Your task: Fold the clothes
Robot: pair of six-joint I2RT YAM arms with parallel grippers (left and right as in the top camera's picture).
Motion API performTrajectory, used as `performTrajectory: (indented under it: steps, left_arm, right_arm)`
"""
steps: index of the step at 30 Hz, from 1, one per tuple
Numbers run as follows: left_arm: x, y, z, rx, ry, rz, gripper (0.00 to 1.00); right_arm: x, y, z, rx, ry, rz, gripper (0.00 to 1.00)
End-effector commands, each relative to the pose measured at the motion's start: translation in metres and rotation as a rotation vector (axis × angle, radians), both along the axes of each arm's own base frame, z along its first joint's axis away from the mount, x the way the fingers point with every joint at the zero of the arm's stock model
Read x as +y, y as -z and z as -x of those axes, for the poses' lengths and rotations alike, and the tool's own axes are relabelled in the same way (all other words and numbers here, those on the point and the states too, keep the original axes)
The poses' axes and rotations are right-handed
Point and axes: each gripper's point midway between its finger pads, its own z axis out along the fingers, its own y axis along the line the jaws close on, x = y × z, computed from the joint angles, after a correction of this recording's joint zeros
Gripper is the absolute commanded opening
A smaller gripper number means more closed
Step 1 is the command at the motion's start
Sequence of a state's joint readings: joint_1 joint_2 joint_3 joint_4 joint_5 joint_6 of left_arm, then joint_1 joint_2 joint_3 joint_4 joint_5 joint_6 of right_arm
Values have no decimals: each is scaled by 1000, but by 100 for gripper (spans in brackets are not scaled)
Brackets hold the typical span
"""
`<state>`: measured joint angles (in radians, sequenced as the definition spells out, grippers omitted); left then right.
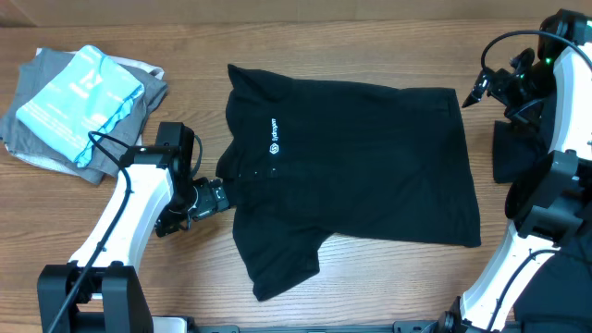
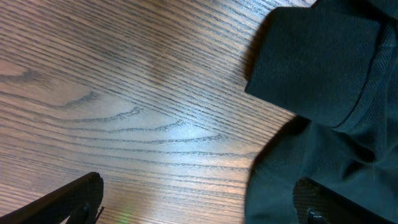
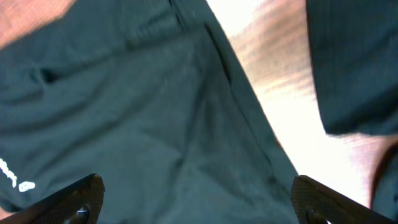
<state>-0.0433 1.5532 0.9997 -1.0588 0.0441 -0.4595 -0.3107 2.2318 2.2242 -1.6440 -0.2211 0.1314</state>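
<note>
- Black T-shirt point(image 1: 370, 157) lay spread, lettering side up, across the middle of the wooden table point(image 1: 139, 37) in the overhead view. Its neck pointed toward my left arm and its hem toward my right, with one sleeve point(image 1: 277, 264) sticking out at the near side.
- In the same view my left gripper point(image 1: 211, 199) sat at the neck edge and my right gripper point(image 1: 474, 91) hung by the far hem corner. A folded grey and light-blue stack point(image 1: 79, 102) lay far left. A second black garment point(image 1: 513, 153) lay beside the right arm.
- On the left wrist camera the jaws stood wide apart, gripping nothing. One finger point(image 2: 68, 202) was over bare wood and the other at the shirt's edge.
- On the right wrist camera the jaws were likewise released, wide apart above the cloth near a seam. A strip of table separated the shirt from the second garment.
- I judged the cotton light, soft and limp. It would drape and drag rather than hold shape. I would pinch it at the thicker seams, shoulder and hem corner, with both arms lifting together.
</note>
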Motion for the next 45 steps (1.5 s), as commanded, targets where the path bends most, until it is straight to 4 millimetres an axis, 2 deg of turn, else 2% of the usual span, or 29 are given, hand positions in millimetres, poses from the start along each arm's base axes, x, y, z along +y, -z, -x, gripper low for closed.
performTrajectory:
  steps: [1, 12, 14, 16, 25, 28, 31, 32, 34, 35, 40, 43, 45]
  left_arm:
    - [3, -5, -4, -20, 15, -9, 100]
    - [5, -6, -7, -30, 24, -24, 100]
    - [9, -7, -14, -59, 30, -47, 100]
    - [10, -8, -11, -47, 98, -48, 100]
    - [7, -8, -20, -84, 69, -35, 100]
    - [-8, -11, -38, -156, 67, 53, 100]
    - [-28, -22, -42, -175, 122, 167, 100]
    - [-39, -32, -50, -207, 139, 231, 94]
    - [-56, -63, -68, -293, 222, 333, 71]
    - [-56, -79, -76, -323, 225, 330, 55]
    - [-32, -174, -118, -516, 162, 168, 17]
    - [-24, -224, -131, -632, 137, 123, 4]
    - [-23, -255, -138, -714, 134, 116, 4]
  right_arm:
    - [-2, -15, -14, -89, 3, 21, 100]
    - [-13, -21, -49, -237, 3, 68, 100]
    - [-14, -21, -51, -243, 4, 69, 100]
    - [-14, -22, -53, -251, 3, 72, 100]
    - [-15, -22, -54, -254, 3, 73, 100]
    - [-15, -22, -54, -255, 3, 73, 100]
    - [-15, -22, -54, -254, 3, 73, 100]
    - [-15, -22, -54, -254, 3, 73, 100]
    - [-15, -22, -54, -254, 3, 73, 100]
    - [-15, -22, -54, -254, 3, 73, 100]
    - [-15, -22, -54, -254, 3, 73, 100]
    - [-15, -22, -54, -254, 3, 73, 100]
    - [-15, -22, -54, -254, 3, 73, 100]
